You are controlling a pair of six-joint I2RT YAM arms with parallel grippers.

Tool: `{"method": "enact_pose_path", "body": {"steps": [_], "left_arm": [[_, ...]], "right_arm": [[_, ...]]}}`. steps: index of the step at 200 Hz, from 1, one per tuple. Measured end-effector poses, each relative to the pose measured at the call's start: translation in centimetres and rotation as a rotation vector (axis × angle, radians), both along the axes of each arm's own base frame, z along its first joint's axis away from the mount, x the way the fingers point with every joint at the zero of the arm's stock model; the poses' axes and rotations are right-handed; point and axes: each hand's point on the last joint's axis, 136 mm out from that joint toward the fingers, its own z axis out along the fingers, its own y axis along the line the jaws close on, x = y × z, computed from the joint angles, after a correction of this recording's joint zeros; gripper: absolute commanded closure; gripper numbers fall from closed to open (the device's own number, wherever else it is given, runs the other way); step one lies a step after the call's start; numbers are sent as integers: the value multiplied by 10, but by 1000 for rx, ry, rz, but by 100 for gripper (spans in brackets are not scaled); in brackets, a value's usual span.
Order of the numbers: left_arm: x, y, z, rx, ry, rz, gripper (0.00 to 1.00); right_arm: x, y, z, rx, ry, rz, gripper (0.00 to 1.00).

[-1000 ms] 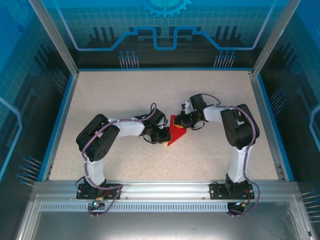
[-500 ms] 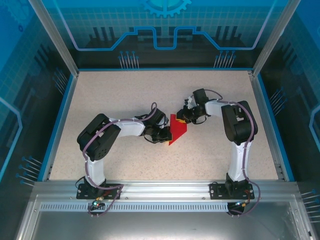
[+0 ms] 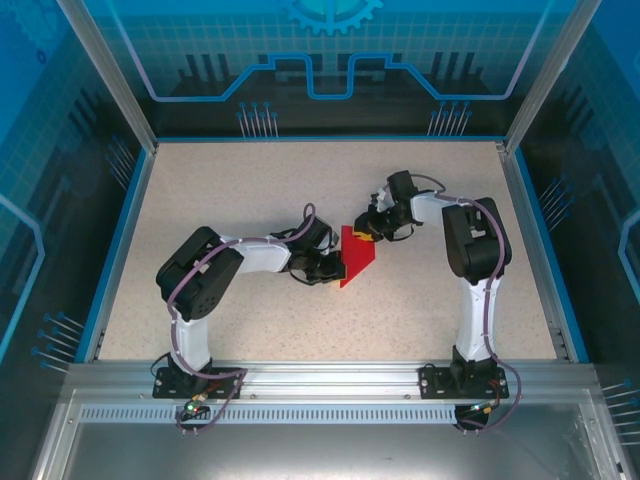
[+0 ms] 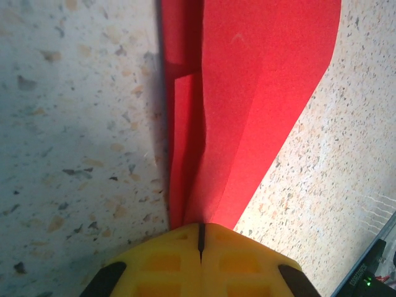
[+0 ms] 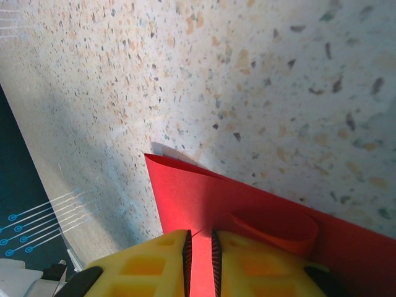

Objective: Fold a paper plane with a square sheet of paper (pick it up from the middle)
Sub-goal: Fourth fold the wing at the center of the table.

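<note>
At the left edge of the folded bright red paper sheet (image 3: 354,262), the left gripper (image 3: 333,272) has its yellow fingers (image 4: 167,263) clenched on the paper's narrow end. The paper lies on the speckled beige table (image 3: 250,190), near its middle. At the paper's upper right, the right gripper (image 3: 366,232) holds its slightly parted fingers (image 5: 154,266) over the sheet, not yet pinching it.

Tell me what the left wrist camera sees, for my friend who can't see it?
The left gripper, yellow-fingered, is shut on the pointed end of the red folded paper. The paper widens away from it over the speckled table.
</note>
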Motion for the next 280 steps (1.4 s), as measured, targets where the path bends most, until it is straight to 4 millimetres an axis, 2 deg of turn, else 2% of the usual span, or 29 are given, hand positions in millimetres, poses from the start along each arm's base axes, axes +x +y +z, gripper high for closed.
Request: {"method": "enact_pose_path", "body": {"steps": [36,86,146,160,169,202,217,231,257,269,280], "left_arm": [[0,0,0,-1,-3,-1,100],[0,0,-1,0,-6,-5,100],[0,1,0,-3,-26,-22,100],[-1,1,0,-4,-34,-30,100],[-3,2,0,-3,-40,-37,100],[-12,9,1,6,-47,-58,100],[-14,11,1,8,-48,-62,100],[-15,11,1,9,-47,-63,100],[-15,12,1,9,-47,-64,100],[-15,12,1,9,-47,-64,100],[-15,12,1,10,-48,-65,100]], "right_arm": [[7,-4,1,-8,-9,-12,79],[41,-29,0,-77,-75,-73,79],[41,-30,3,-84,-84,-67,79],[42,-34,11,-98,-106,-71,79],[41,-37,23,-99,-133,-71,79],[21,-34,84,-69,-253,-54,87],[6,-25,96,-49,-289,-34,88],[-15,-12,90,-26,-275,-5,89],[-61,17,55,-14,-167,73,89],[-75,28,44,-10,-133,102,89],[-79,36,38,-6,-121,116,90]]}}
